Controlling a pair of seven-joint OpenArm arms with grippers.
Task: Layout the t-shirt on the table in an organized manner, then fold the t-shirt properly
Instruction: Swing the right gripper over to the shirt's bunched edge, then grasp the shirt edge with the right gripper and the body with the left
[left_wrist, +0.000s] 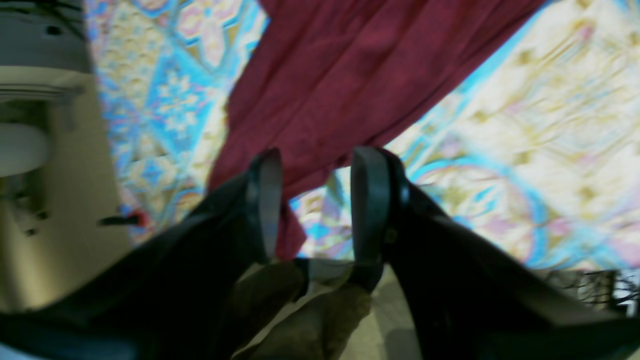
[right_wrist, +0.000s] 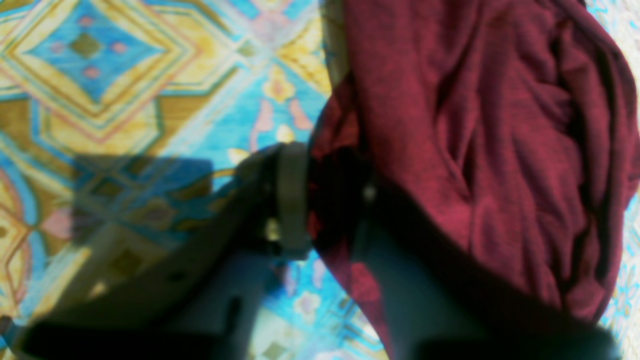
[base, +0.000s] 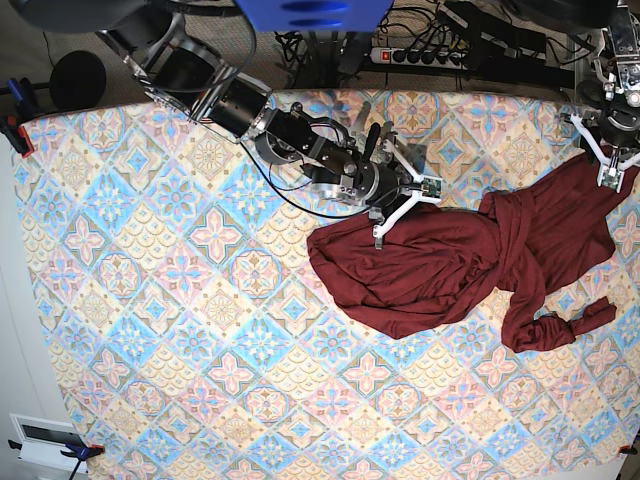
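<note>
Table: pastel diamond-tile cloth, power strip behind at 12 o'clock.
T-shirt: maroon, crumpled at 3 o'clock of centre.
Right gripper: wrist view alone shows jaws closing on the shirt's edge, not yet pinching it.
Left gripper: jaws parted, holding nothing, shirt hem just past the fingertips.
Base view: whole shirt, one sleeve trailing.

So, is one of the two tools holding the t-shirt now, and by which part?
Not yet; the right tool is still closing on the t-shirt at a bunched edge of the cloth. The left tool stands open over another edge and holds nothing.
</note>
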